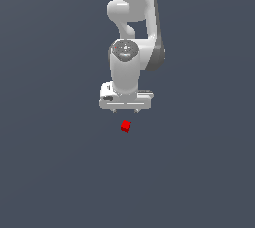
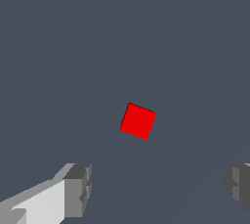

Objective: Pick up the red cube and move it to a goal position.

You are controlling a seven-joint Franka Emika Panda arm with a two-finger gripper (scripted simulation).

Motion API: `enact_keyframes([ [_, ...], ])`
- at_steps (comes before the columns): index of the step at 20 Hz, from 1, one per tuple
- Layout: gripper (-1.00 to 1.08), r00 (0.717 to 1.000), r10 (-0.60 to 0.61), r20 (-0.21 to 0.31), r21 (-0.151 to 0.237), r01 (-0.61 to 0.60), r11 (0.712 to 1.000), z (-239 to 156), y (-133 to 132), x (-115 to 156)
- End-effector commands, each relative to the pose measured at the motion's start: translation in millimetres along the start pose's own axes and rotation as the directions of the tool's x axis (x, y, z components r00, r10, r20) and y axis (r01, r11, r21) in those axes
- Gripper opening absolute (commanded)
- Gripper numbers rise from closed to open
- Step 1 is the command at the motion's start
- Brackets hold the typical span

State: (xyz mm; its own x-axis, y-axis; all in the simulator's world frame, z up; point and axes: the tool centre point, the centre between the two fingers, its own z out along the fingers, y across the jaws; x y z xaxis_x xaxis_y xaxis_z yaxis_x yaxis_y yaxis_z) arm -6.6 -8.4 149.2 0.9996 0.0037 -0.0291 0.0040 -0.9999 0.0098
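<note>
The red cube [image 1: 125,127] is tiny and bright red and lies on the flat grey ground, just in front of the white arm in the exterior view. My gripper [image 1: 125,110] hangs above it, pointing down, with its fingers spread wide and nothing between them. In the wrist view the red cube [image 2: 138,121] lies on the ground beyond the open fingers, turned slightly askew to them. One grey fingertip [image 2: 78,189] and the other at the frame's edge stand far apart, and the gripper [image 2: 158,189] is clear of the cube.
The white arm [image 1: 132,33] rises behind the gripper. The ground [image 1: 50,172] is a plain dark grey surface with no other objects in view.
</note>
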Motion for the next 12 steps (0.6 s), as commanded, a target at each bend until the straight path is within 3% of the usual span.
enact_keyframes([
  [1, 1.0, 1.0, 0.0, 0.0, 0.0, 0.0, 1.0, 0.0, 0.0, 0.0],
  [12, 1.0, 0.996, 0.094, -0.007, 0.003, -0.094, 0.996, 34.8, -0.5, 2.5],
])
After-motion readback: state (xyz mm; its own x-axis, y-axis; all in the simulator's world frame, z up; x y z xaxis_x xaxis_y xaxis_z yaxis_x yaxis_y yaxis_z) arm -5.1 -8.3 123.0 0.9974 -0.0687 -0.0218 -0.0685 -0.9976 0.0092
